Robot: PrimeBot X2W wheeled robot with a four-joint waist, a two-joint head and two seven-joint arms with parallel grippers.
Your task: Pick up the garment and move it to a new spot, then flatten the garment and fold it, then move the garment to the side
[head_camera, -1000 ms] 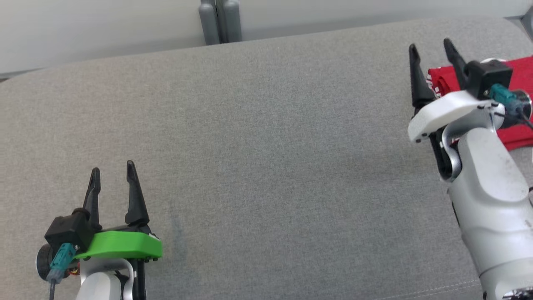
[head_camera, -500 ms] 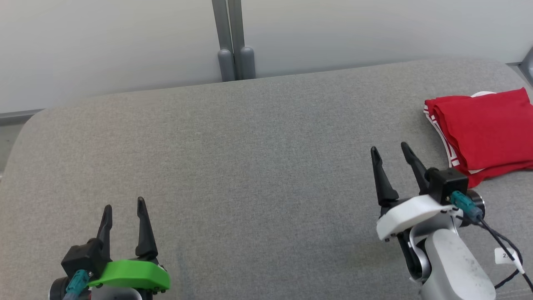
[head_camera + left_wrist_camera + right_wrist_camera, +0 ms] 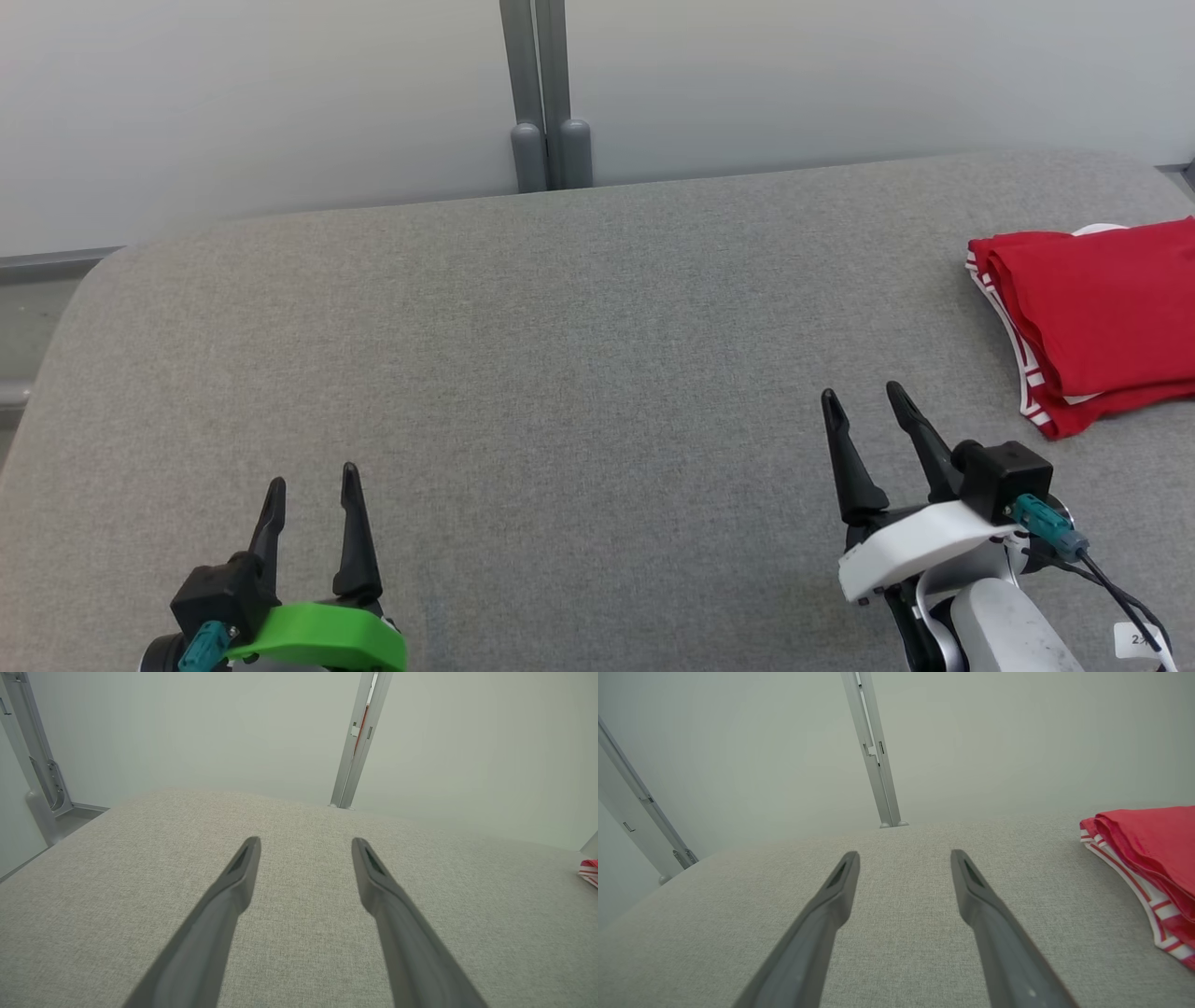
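Note:
The garment (image 3: pixel 1102 317) is red with a red-and-white striped hem, folded into a neat stack at the far right of the grey cushioned surface (image 3: pixel 579 373). The right wrist view has the garment (image 3: pixel 1153 854) at its right edge, and a sliver of the garment (image 3: pixel 589 870) reaches the left wrist view. My right gripper (image 3: pixel 864 397) stands open and empty, to the left of the stack, apart from it. Near the lower left my left gripper (image 3: pixel 313 481) is also open with nothing between its fingers. Both hover well above the cushion.
A pale wall runs behind the cushion, with a grey metal post (image 3: pixel 546 93) and its two rounded feet at the back edge. The cushion's rounded left corner (image 3: pixel 84 280) drops to a strip of floor.
My right arm has drawn back from the garment toward me, leaving it lying folded. The head camera has tilted up, so the whole scene sits lower in view. The left arm has shifted a little.

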